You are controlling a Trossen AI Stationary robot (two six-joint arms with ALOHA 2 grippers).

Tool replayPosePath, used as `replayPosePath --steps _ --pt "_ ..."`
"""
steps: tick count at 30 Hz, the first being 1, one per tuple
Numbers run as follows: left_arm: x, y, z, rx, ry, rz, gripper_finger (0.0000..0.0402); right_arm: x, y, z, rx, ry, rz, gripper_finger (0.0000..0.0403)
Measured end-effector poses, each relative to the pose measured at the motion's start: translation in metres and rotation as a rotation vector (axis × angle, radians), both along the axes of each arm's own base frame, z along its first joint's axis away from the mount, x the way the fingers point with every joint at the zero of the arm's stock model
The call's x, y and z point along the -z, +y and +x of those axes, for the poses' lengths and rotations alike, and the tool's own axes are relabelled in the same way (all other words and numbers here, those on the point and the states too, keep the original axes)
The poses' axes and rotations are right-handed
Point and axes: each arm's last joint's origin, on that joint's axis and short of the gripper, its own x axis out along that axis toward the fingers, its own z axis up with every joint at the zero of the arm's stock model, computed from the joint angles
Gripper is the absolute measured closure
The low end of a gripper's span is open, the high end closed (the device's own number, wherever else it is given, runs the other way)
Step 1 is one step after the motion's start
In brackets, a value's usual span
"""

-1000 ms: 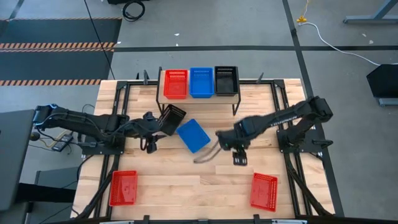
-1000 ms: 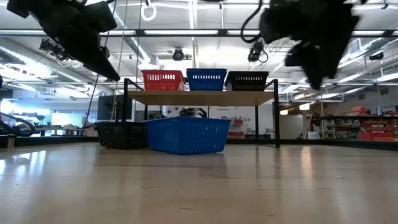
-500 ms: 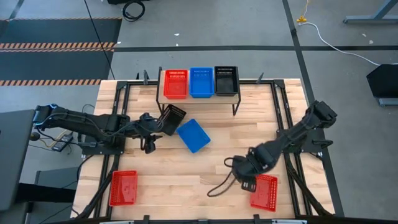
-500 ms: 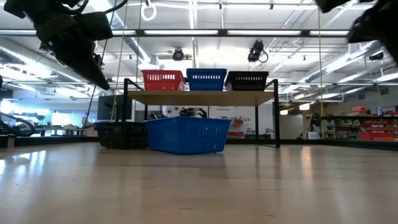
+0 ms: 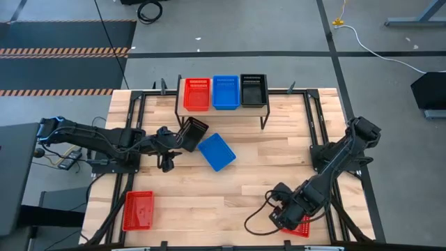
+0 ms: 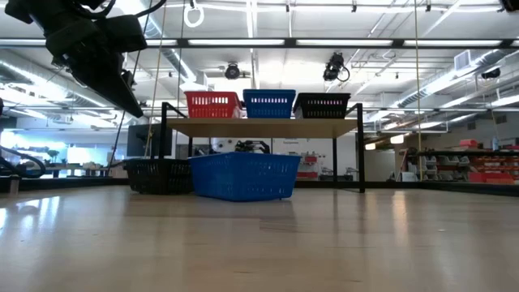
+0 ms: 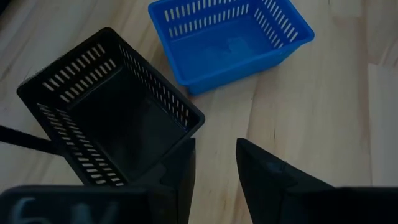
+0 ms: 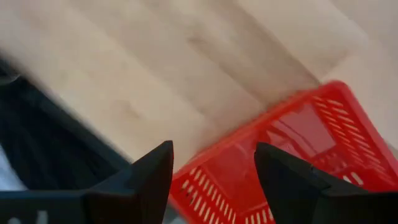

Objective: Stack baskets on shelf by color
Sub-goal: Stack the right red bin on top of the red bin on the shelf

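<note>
Because the task sorts the baskets by colour, the shelf (image 5: pixel 224 110) at the far edge of the desk (image 5: pixel 279 150) already carries one basket per colour: a red basket (image 5: pixel 196 93), a blue basket (image 5: pixel 225 92) and a black basket (image 5: pixel 253 90), side by side. These serve as bases for the stacks, so each loose basket has a fixed destination.

The left hand (image 7: pixel 214 168) hangs above the desk with its fingers slightly parted and nothing between them. A loose black basket (image 7: pixel 112 118) sits directly ahead of it, the near rim close beside one finger (image 7: pixel 177 174); whether they touch cannot be told. A loose blue basket (image 7: pixel 230 37) lies just beyond, mouth up. This placement suits a grip on the black basket's rim, probably the step in hand for this arm.

The right hand (image 8: pixel 211 168) is poised at the near right corner of the desk, fingers spread wide and empty. A loose red basket (image 8: pixel 292 155) lies directly ahead of and below the fingertips, mouth up. The wide opening suits straddling one wall of that basket, and the pick appears imminent but not yet made.

Another red basket (image 5: pixel 138 210) rests at the near left corner, well apart from both hands, and awaits a later pick.

Only three baskets are on the shelf, so the task appears to be at an early stage.
</note>
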Motion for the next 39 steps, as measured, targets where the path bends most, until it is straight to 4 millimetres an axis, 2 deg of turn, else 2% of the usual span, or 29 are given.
replayPosePath --steps 4,8,14,18,22,27,30,34,39 --pt "0.000 0.000 0.000 0.021 0.000 0.019 0.0282 0.024 -0.005 -0.008 0.083 0.051 0.010 0.0173" --pt "0.000 0.000 0.000 0.023 0.000 0.021 0.0283 0.042 -0.012 -0.012 0.094 0.077 0.012 0.0173" --pt "0.000 0.000 0.000 0.024 0.001 0.021 0.0283 0.059 -0.028 -0.009 0.002 0.015 -0.083 0.0183" --pt "0.000 0.000 0.000 0.023 0.001 0.020 0.0283 0.059 -0.036 0.000 -0.202 -0.049 -0.168 0.0217" --pt "0.000 0.000 0.000 0.006 -0.004 0.005 0.0283 0.057 -0.040 0.014 -0.476 -0.155 -0.223 0.0275" --pt "-0.001 0.000 0.001 0.000 -0.011 -0.001 0.0283 0.050 -0.032 0.031 -0.852 -0.374 -0.270 0.0348" --pt "-0.001 0.000 0.001 -0.017 -0.018 -0.017 0.0283 0.048 -0.029 0.033 -0.970 -0.429 -0.294 0.0367" --pt "-0.001 0.000 0.001 -0.038 -0.023 -0.037 0.0283 0.050 -0.034 0.031 -0.894 -0.361 -0.274 0.0353" --pt "-0.001 0.000 0.001 -0.054 -0.031 -0.052 0.0283 0.054 -0.038 0.025 -0.771 -0.268 -0.244 0.0289"
